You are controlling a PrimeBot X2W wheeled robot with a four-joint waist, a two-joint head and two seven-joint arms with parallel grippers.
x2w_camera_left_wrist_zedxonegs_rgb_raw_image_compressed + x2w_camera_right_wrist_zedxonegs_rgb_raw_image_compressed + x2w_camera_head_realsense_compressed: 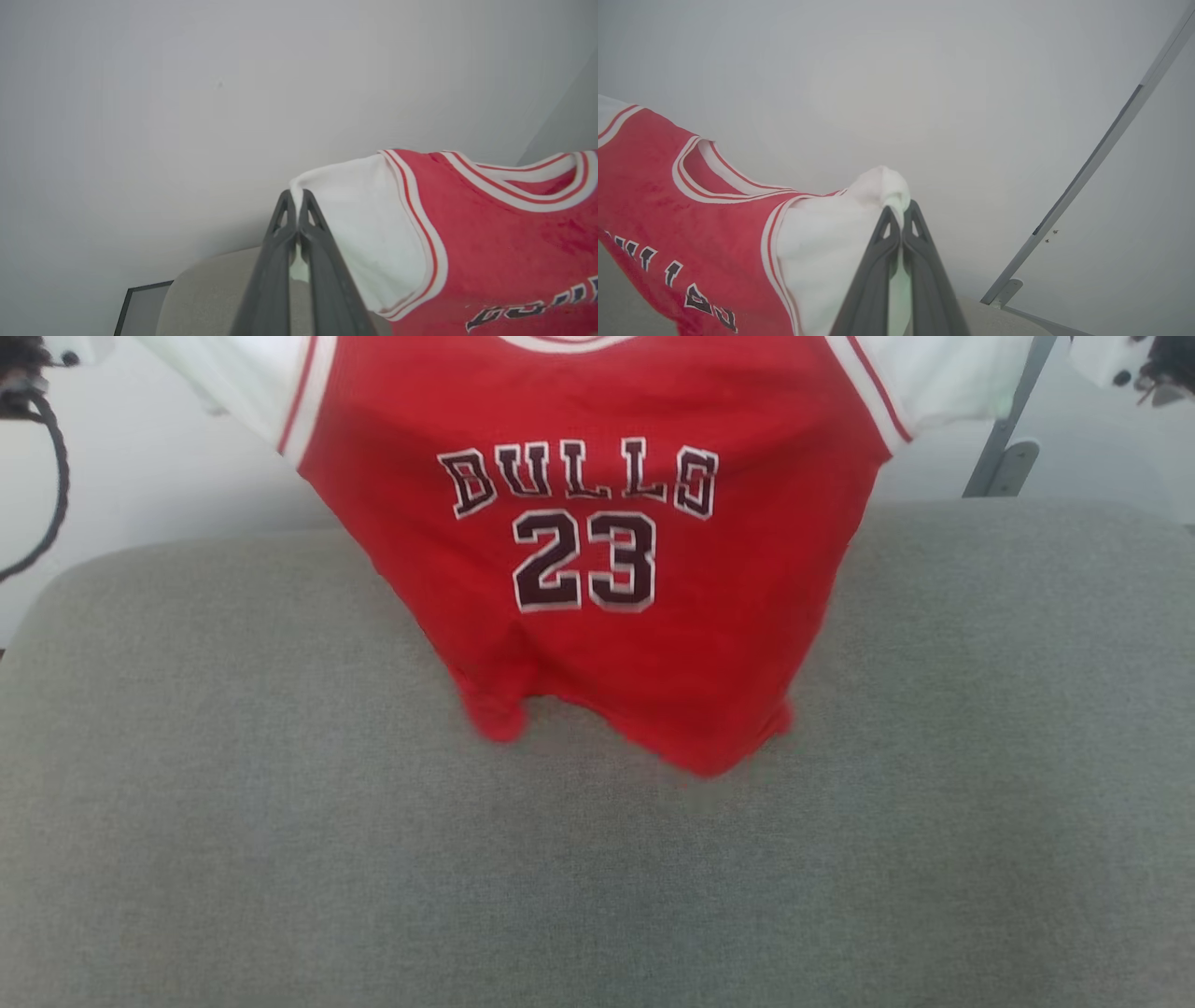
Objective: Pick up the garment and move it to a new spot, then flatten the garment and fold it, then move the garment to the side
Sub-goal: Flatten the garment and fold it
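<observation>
The grey padded surface (280, 859) spanned the lower head view. The garment (597, 569) hung over it, spread between both arms with its lettering toward the head camera. Pick-up was judged complete. Setting down, flattening, folding and moving aside were not yet done. The left gripper (296, 195) was clamped on one white sleeve tip and the right gripper (901, 211) on the other (jaws pressed together on cloth). The head view cut off the collar. Whether the blurred hem touched the surface could not be told.
</observation>
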